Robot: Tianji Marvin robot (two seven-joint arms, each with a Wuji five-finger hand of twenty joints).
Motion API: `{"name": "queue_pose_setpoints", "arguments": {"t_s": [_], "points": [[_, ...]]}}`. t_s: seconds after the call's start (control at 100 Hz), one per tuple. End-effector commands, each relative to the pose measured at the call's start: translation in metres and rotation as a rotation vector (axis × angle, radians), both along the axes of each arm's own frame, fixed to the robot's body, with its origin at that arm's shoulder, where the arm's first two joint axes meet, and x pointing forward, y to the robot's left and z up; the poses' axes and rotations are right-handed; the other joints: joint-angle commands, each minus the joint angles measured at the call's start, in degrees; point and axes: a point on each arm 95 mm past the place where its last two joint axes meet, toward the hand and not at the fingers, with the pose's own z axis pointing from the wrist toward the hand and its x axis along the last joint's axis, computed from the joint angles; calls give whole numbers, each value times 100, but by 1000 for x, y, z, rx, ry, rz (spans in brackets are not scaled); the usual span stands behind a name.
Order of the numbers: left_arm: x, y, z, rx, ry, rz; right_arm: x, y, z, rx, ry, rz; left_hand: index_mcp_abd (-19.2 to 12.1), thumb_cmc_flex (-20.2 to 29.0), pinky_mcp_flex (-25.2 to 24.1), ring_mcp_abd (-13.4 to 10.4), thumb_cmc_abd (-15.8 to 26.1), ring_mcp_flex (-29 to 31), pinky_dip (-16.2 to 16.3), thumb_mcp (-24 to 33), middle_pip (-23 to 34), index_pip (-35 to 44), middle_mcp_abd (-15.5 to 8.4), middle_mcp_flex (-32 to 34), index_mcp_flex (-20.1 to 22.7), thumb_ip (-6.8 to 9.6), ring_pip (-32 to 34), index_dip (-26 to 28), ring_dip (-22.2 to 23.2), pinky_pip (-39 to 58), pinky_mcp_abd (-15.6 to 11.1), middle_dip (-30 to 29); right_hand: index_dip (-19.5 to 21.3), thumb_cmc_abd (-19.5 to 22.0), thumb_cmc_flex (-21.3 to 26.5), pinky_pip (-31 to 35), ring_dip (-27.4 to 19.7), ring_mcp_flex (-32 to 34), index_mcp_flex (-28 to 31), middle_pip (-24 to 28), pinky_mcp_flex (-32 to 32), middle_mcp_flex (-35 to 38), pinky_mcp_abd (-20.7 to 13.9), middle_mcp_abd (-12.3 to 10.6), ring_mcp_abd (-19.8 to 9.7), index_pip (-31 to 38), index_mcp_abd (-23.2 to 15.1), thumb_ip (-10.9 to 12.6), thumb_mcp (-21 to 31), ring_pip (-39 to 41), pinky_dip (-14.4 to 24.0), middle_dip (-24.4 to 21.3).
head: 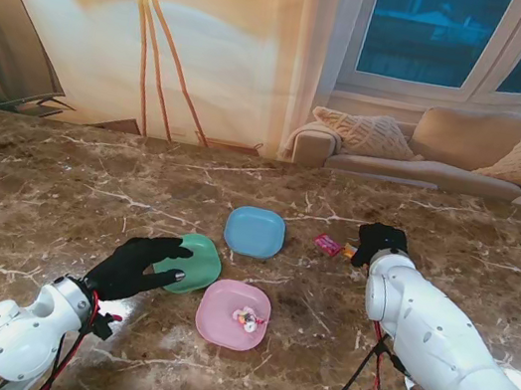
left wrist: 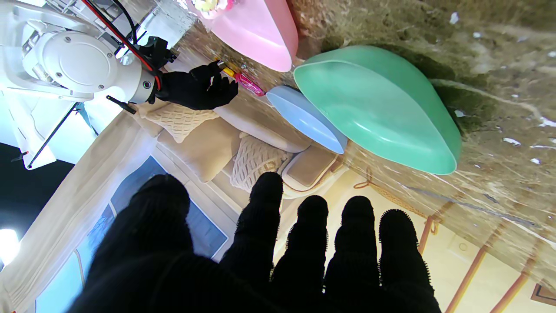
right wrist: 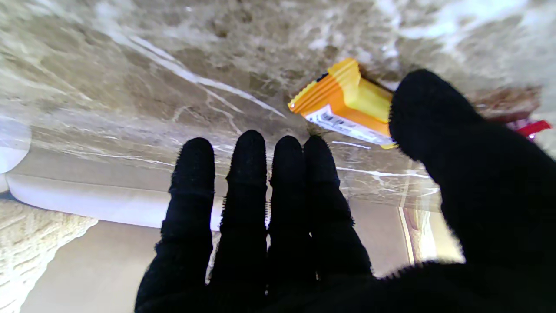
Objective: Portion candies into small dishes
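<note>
Three dishes sit grouped mid-counter (head: 61,180), a brown marble top with white veins. Blue dish (head: 255,232): rounded square, shallow, nothing in it, at 12 o'clock of the group. Green dish (head: 198,263): same form, glossy, nothing seen in it, at 8 o'clock of the blue one, rims close. Pink dish (head: 226,320): same form, nearest me, at 4 o'clock of the green one; it holds a small cluster of candies (head: 246,319) in pale wrappers, white, yellow and pink, lying toward its right side.

Loose stock: one magenta candy (head: 327,244), flat wrapper, on the counter at 3 o'clock of the blue dish, apart from it. One orange candy (right wrist: 347,106), crimped pillow wrapper with a yellow band and a white printed label panel, flat on the counter just right of the magenta one, at the right robot hand's fingertips. A red wrapper edge (right wrist: 532,128) shows beyond the thumb in the right wrist view; not enough is visible to identify it.

Left robot hand (head: 135,267): black glove, fingers straight and spread, holding nothing, reaching over the near-left rim of the green dish; contact with the rim cannot be told.

Right robot hand (head: 378,243): black glove, four fingers together, thumb (right wrist: 434,113) set apart, unclenched above the orange candy; the thumb overlaps one end of the wrapper, and whether it touches cannot be told.
</note>
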Motion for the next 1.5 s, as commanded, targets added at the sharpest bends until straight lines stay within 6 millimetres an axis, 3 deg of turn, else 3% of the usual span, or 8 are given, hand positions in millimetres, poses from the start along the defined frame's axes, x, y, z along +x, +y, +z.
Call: {"name": "queue_pose_setpoints", "arguments": {"t_s": [0.0, 0.28, 0.51, 0.85, 0.99, 1.19, 1.35, 1.49], "points": [[-2, 0, -2, 5, 6, -1, -20, -1, -35, 0, 96, -11, -114, -52, -32, -105, 175, -19, -92, -103, -9, 37, -140, 24, 56, -125, -29, 6, -55, -111, -140, -15, 113, -354, 392, -55, 12, -187, 1168, -96, -36, -155, -4, -177, -67, 1016, -1411, -360, 9, -50, 153, -104], [-2, -1, -3, 5, 8, -3, -28, 3, -49, 33, 119, -11, -110, -43, -28, -103, 165, -16, -95, -106, -11, 43, -134, 26, 69, -129, -30, 12, -56, -117, -131, -15, 1077, -711, 1039, -79, -924, -193, 1498, -666, 35, -165, -47, -154, -101, 2685, -2525, -972, -135, -1206, 198, -844], [-2, -1, -3, 4, 6, -1, -33, 3, -57, 46, 143, -18, -109, -42, -28, -100, 170, -16, -96, -106, -13, 39, -141, 23, 74, -130, -32, 12, -56, -120, -129, -16, 2575, -710, 1194, -37, -1759, 537, 2082, -1459, 500, 293, 15, -49, 92, 3202, -2681, -803, 132, -2272, 47, -2065], [-2, -1, -3, 2, 10, -5, -41, -1, -62, 91, 108, -21, -97, -36, -29, -116, 163, -2, -101, -103, -5, 39, -155, 38, 96, -129, -30, 13, -55, -131, -124, -15, 2983, -986, 1197, 1088, -1420, 2936, 3201, -1534, 1919, 2366, -120, -382, -221, 3938, -2895, 28, 332, -1656, -62, -2323], [-2, -1, -3, 1, 10, -4, -44, -3, -63, 95, 108, -21, -89, -30, -32, -98, 162, -2, -104, -101, -4, 37, -146, 44, 98, -130, -31, 12, -55, -138, -125, -16, 3048, -1264, 1495, 1634, -736, 3271, 3363, -1361, 2123, 3008, -108, -535, -192, 3869, -2947, -849, 64, -1036, 74, -1302], [-2, -1, -3, -1, 10, -3, -47, -6, -65, 121, 99, -16, -124, -29, -33, -110, 162, 1, -109, -100, -5, 41, -161, 38, 95, -132, -31, 16, -54, -148, -124, -16, 2784, -1379, 1821, 2121, -474, 3664, 3398, -899, 2484, 3799, -52, -718, -194, 3309, -2832, -885, -91, 42, 205, -651], [-2, -1, -3, -3, 11, -3, -48, -8, -65, 140, 111, 3, -134, -22, -38, -111, 160, -2, -115, -101, -7, 55, -153, 38, 97, -134, -34, 25, -54, -159, -126, -17, -249, -1316, 1820, 2120, -395, 3669, 2263, -904, 2514, 3874, -79, -682, -165, 2260, -2503, -867, -62, 127, 140, -677], [-2, -1, -3, -4, 11, -3, -49, -10, -64, 149, 111, 10, -169, -13, -43, -131, 153, 8, -120, -97, 0, 94, -176, 55, 148, -135, -32, 44, -54, -170, -130, -14, -262, -1136, 1802, 1995, -174, 3495, 1679, -824, 2331, 3711, -39, -736, -194, 2070, -2339, -829, -56, 186, 140, -503]]}}
